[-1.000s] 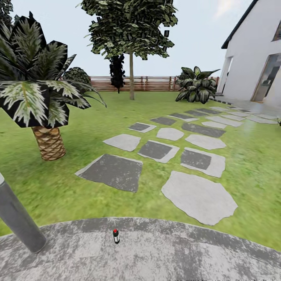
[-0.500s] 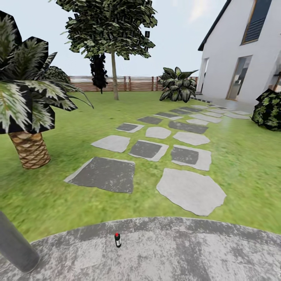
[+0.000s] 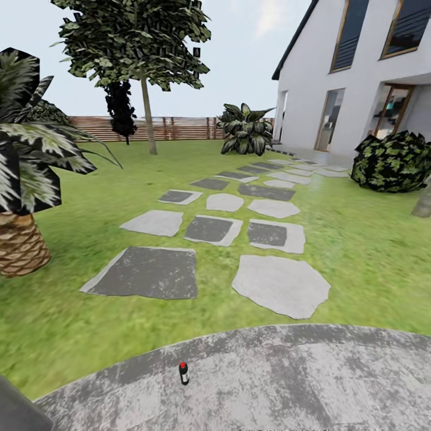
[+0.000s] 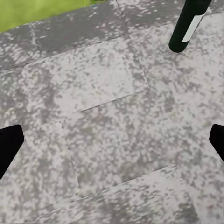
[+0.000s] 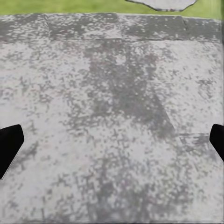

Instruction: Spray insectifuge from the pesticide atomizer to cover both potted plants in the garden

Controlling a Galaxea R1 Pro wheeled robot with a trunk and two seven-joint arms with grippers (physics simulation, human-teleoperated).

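Observation:
The pesticide atomizer (image 3: 184, 373) is a small dark bottle with a red top and a pale label. It stands upright on the round mottled-grey patio (image 3: 287, 383), near its edge with the lawn, in the head view. The left wrist view has a slim dark-green cylinder (image 4: 186, 25) with a white patch standing on the same stone, beyond my left gripper (image 4: 112, 144). That gripper is open, its black fingertips (image 4: 9, 142) wide apart over bare stone. My right gripper (image 5: 112, 144) is open too, over bare patio. The potted plants are out of view.
Flat stepping stones (image 3: 281, 284) lead across the lawn to a white house (image 3: 359, 78). A palm (image 3: 21, 197) stands at the left and a dark bush (image 3: 392, 161) at the right. A tree (image 3: 143, 72), a broad-leaved plant (image 3: 245, 129) and a slat fence (image 3: 179, 127) lie far back.
The camera has turned to the right: palm, tree and stepping stones slid left, and more of the house and a bush came in. The atomizer stays standing on the patio.

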